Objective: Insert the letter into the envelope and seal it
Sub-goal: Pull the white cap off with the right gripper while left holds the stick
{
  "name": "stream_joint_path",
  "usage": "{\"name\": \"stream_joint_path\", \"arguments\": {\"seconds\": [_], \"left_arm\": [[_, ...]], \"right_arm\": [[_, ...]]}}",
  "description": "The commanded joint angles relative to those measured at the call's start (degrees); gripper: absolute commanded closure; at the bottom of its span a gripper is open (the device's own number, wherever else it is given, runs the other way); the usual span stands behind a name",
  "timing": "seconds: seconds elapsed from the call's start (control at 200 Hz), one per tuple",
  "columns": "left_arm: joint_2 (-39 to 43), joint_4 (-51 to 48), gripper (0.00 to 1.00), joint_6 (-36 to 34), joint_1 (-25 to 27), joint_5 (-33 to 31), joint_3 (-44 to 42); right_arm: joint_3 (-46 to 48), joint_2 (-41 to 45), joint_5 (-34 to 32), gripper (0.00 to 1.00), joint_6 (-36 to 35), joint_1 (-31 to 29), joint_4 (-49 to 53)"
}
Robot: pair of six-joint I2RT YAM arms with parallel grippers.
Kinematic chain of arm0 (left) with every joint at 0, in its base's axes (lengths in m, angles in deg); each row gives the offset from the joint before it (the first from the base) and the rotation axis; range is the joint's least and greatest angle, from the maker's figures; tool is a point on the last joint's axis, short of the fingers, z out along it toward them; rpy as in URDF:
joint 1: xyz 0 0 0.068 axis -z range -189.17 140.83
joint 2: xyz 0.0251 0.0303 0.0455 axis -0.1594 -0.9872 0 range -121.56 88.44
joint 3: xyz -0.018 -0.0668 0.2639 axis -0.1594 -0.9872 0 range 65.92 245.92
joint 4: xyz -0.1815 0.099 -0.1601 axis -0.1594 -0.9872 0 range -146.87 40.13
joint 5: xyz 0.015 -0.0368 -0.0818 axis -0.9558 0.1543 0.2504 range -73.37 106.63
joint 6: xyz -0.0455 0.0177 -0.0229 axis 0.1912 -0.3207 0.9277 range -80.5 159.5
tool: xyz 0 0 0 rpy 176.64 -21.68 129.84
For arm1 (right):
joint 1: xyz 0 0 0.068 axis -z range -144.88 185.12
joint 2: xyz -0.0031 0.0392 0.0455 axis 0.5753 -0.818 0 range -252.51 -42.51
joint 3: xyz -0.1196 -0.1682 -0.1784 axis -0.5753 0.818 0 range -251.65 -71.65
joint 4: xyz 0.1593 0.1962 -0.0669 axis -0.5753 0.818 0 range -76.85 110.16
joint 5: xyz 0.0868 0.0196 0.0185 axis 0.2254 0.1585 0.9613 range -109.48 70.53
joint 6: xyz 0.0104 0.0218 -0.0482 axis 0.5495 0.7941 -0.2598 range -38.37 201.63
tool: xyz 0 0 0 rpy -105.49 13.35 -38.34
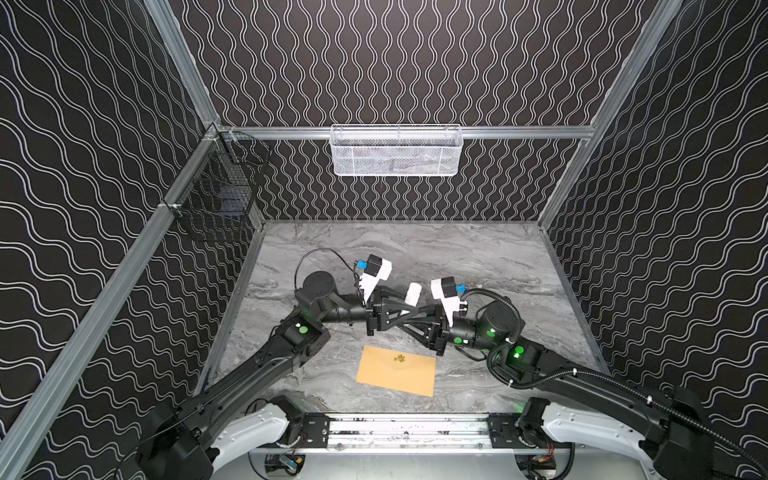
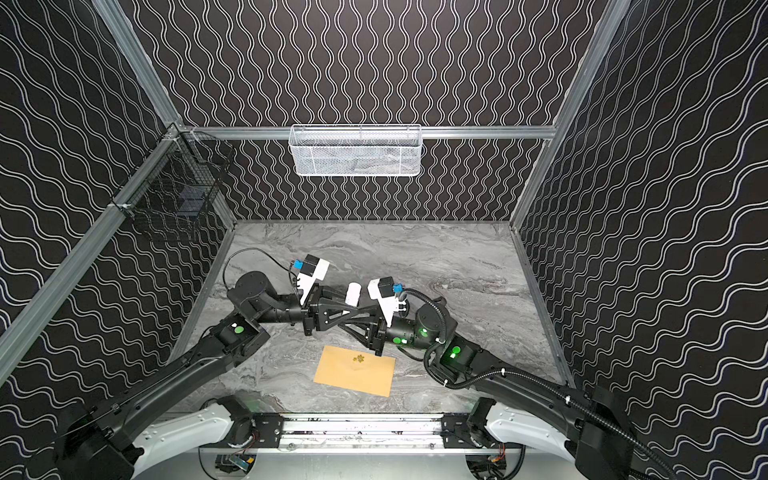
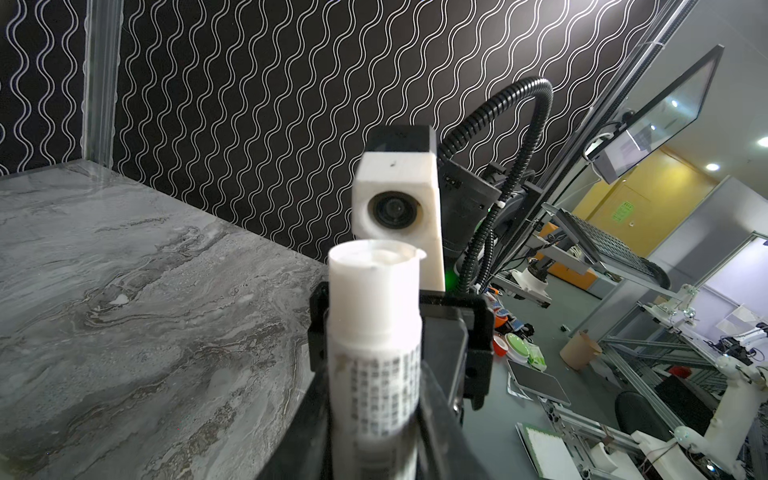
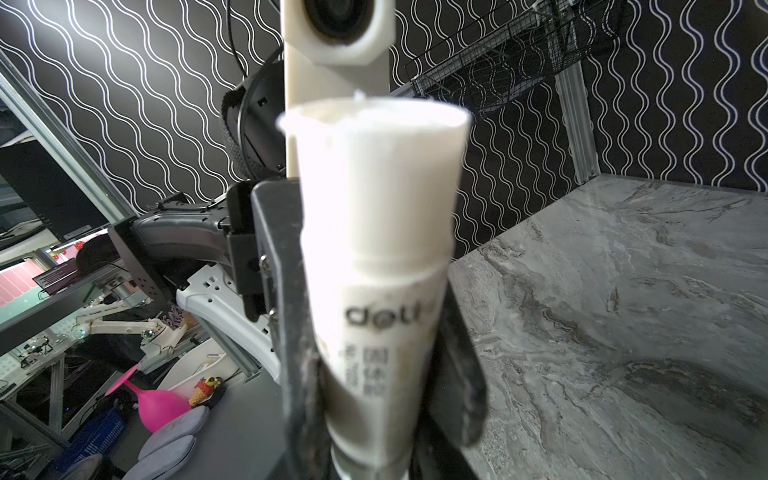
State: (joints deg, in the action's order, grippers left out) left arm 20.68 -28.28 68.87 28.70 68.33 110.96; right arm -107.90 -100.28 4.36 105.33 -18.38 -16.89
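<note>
Your envelope (image 1: 397, 370) lies flat on the bench (image 1: 478, 266), long axis crosswise, with no letter showing. Just beyond it and raised, your left claw (image 3: 374, 374) and right claw (image 4: 374, 353) both pinch one glue stick (image 1: 412, 293). The right claw sits nearer the envelope.

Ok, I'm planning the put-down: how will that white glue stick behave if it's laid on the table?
Probably rolls: the glue stick is a smooth round tube. Stood on end, it looks tall and narrow, so likely tippy. It seems stiff: no dent shows where it's gripped.
</note>
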Motion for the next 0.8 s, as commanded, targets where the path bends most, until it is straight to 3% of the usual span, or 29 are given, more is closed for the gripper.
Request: {"name": "stream_joint_path", "arguments": {"seconds": [0.0, 0.13, 0.325, 0.566, 0.796], "left_arm": [[1.0, -9.1, 0.89, -6.7, 0.2, 2.1, 1.2], [2.0, -17.0, 0.92, -12.5, 0.4, 0.6, 2.5], [1.9, -24.8, 0.97, -18.6, 2.0, 0.6, 5.2], [1.0, -32.6, 0.97, -25.4, 5.0, 1.9, 8.3], [1.2, -33.9, 0.98, -26.6, 5.4, 2.3, 8.9]], "right_arm": [[-0.9, 1.8, -2.4, 0.62, -1.4, 0.2, 4.4], [-3.4, 5.7, -1.1, 0.41, -5.0, 0.3, 16.2], [-6.0, 11.4, 1.0, 0.34, -10.4, 1.2, 27.8], [-12.8, 10.1, 5.1, 0.36, -16.1, 3.3, 35.0], [-15.9, 5.7, 11.6, 0.47, -16.4, 4.6, 35.6]]}}
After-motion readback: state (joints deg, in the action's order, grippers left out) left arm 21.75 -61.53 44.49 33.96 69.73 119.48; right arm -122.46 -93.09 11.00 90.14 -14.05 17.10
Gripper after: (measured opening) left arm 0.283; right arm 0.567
